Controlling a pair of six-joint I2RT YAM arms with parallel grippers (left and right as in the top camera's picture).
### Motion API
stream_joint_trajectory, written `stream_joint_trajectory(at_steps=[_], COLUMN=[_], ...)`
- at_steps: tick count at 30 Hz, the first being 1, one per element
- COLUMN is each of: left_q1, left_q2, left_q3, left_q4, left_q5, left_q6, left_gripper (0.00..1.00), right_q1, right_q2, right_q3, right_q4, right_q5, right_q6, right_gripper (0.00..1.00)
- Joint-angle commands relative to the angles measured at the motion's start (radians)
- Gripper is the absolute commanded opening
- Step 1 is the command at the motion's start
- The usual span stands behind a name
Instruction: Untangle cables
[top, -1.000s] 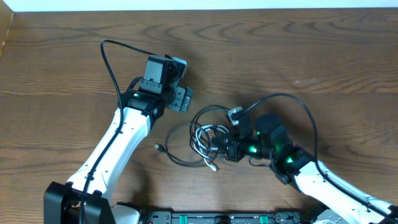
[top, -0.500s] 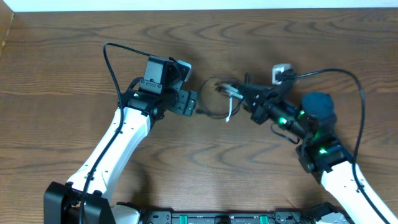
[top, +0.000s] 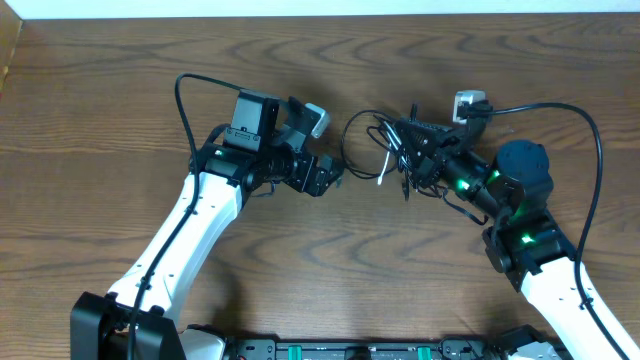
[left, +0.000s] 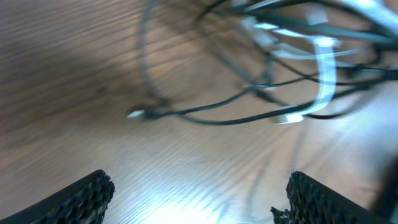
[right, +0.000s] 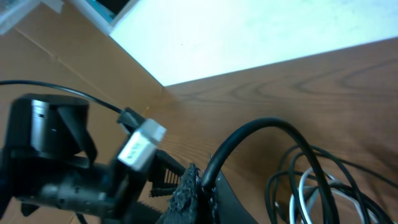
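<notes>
Right gripper (top: 404, 152) clamps the tangled cables (top: 360, 150) toward the surface's (top: 100, 60) far edge, likely presenting strands to the wide-open, empty left gripper (top: 328, 180).

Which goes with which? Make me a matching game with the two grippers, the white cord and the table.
Things:
1. left gripper
2. right gripper
3. white cord
4. table

States:
A. brown wood
B. shut on the cables
C. open, holding nothing
D. looped in among the black cables

Pairs: 1-C, 2-B, 3-D, 4-A
</notes>
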Motion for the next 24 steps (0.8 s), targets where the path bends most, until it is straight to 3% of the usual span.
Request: stream_joint_trajectory(at_steps=[1,5,12,14,16,17,20,24], left_q1=[0.003,0.003,0.000,0.000,0.000,0.000,0.000,0.000], left_q2=[0.011,0.011,0.011,0.011,0.011,0.011,0.011,0.011], left_q3=[0.002,0.002,0.002,0.002,0.002,0.002,0.002,0.002], left_q4=[0.011,0.015,0.039,0.038,0.038,0.037,0.038,0.038], left_q5=[0.213,0.319,0.340,0.336,0.335,0.327,0.302,0.302], left_q6=[0.084,0.158,0.168,0.168,0.168,0.169,0.171,0.171], left_gripper=[0.89,0.89,0.89,0.89,0.89,0.90,0.90,0.89], right_q1=[-0.007,-0.007,-0.006,-0.006,-0.007,-0.007,-0.006,-0.006], right_q2=[-0.012,-0.012,-0.012,-0.012,-0.012,-0.012,-0.012,-0.012], right_q3=[0.027,0.027,0.027,0.027,0.027,0.027,0.027,0.027], right_q4=[-0.023,-0.051,-0.056,-0.084,-0.187,-0.226,-0.343,-0.467], right_q5=[0.015,0.015,0.037,0.077,0.174,0.197,0.220,0.231], right_q6=[-0.020,-0.025,-0.027,-0.027,-0.027,-0.027,-0.027,-0.027], right_gripper=[0.01,0.01,0.01,0.13,0.52,0.61,0.83,0.90])
